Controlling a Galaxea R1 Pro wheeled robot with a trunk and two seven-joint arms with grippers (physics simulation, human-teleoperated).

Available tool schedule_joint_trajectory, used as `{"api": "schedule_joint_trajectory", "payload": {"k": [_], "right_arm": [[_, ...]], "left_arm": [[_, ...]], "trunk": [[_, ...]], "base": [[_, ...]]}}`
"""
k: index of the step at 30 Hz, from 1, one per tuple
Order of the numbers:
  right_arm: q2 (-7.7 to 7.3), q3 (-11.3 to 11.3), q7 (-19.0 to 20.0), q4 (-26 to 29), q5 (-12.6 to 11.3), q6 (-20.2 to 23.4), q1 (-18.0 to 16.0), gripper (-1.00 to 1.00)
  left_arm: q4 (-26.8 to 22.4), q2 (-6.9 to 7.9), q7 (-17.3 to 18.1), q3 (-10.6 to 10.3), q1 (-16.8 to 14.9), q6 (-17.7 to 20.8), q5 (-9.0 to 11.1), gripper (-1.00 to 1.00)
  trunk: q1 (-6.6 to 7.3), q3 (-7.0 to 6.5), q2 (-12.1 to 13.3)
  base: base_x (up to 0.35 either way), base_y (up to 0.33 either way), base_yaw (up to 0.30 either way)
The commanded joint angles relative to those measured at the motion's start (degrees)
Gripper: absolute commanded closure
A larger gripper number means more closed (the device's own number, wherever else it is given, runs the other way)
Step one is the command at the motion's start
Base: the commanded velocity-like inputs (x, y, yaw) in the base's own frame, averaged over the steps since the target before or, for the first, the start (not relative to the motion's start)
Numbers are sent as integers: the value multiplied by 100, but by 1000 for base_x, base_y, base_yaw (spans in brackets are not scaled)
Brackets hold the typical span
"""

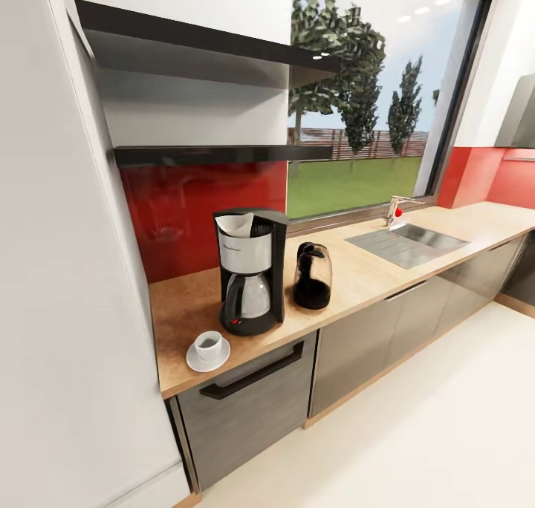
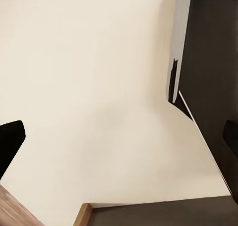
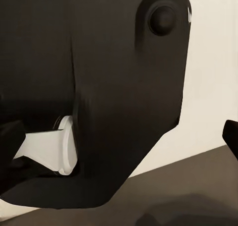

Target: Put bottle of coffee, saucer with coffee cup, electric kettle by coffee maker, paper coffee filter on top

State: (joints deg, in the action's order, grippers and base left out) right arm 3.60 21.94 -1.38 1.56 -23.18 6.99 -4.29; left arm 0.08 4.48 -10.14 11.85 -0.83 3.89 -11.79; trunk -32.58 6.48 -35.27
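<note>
A: Report the bench [image 1: 357, 278] contents, left to right.

B: The saucer [image 1: 207, 356] sits near the front edge with the coffee cup [image 1: 209, 344] upright on it. Just beside it, toward the wall, stands the coffee maker [image 1: 250, 270], with a pale paper coffee filter [image 1: 236, 226] in its top and the carafe [image 1: 247, 297] in its bay. What the cup and carafe hold cannot be determined. To the right of the maker, near but apart, stands a dark rounded vessel [image 1: 312, 275], probably the electric kettle. Farther right is the sink [image 1: 407, 243] with its faucet [image 1: 397, 211].

A: Location of the bottle of coffee?

B: Undetermined. The two dark shelves [image 1: 215, 154] above the bench show nothing resting on them from this angle.

A: Which arm is nearer to the station?

B: This cannot be judged. The wrist views show pale floor [image 2: 89, 87] and dark robot bodywork [image 3: 99, 87], so both arms appear stowed low, well apart from the bench. The station lies ahead and slightly left of the head camera.

A: State of each tool?

B: In each wrist view, dark fingertips [image 2: 10, 141] sit at opposite frame edges, well separated. Both tools therefore read as spread, gripping nothing.
</note>
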Motion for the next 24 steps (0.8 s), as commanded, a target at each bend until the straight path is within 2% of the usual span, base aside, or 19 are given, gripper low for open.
{"api": "schedule_joint_trajectory", "payload": {"k": [1,9,14,24], "right_arm": [[-2,45,-20,11,-49,30,-2,-100],[-10,35,-29,30,-44,-27,-5,-100],[-9,36,-31,65,-41,-217,-9,-100],[-17,30,-29,174,-40,-1103,-9,-100]], "left_arm": [[1,0,-13,44,-5,17,-61,-100],[1,0,-9,46,-5,15,-61,-100],[-1,0,-6,44,-5,8,-62,-100],[-4,0,-6,38,-5,0,-53,-100]], "trunk": [[-2,10,-8],[-2,10,-8],[-2,10,-8],[-2,10,-8]], "base": [[0,0,0],[0,0,0],[0,0,0],[0,0,0]]}}
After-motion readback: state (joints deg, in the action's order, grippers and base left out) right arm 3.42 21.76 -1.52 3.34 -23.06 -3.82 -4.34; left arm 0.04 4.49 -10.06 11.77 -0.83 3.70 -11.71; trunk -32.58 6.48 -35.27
